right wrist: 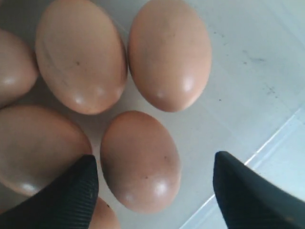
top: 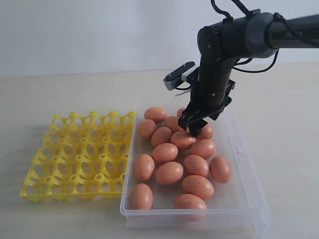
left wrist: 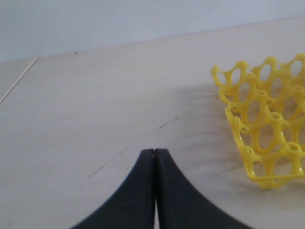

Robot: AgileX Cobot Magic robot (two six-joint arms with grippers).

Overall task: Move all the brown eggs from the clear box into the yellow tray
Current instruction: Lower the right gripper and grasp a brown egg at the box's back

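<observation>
1. Step in hand: the first pick. All the eggs [top: 169,172] I could see lay in the box [top: 249,199], crowded toward its tray side and far end. No cup of the tray [top: 79,159] held an egg.
2. Layout: the tray sat on the counter [top: 75,94] just beside the box, on my left.
3. My right claw [top: 193,128] hung low over the far cluster of eggs, pointing down and spread wide, gripping nothing.
4. In the right wrist view the right claw [right wrist: 155,188] straddled one egg [right wrist: 140,162]. One finger [right wrist: 71,195] was close against that egg and overlapped the neighbour beside it. The other finger [right wrist: 248,195] stood well clear over bare box floor. Whether either finger touched shell, I could not tell.
5. My left claw [left wrist: 154,162] was pressed together and empty, parked over bare counter beside the tray's corner [left wrist: 267,181].
6. Judgement on the next move: shift toward the crowded side so the egg sits centred, go down until the pads flank its widest part, then close gently.
7. Risk, as I judged it: the crowded finger could nudge or trap the neighbouring egg on the way down. The smooth oval shell could also slip or crack under a hard squeeze.
8. After the grip: lift straight up, carry over the box wall, and set the egg into a cup.
</observation>
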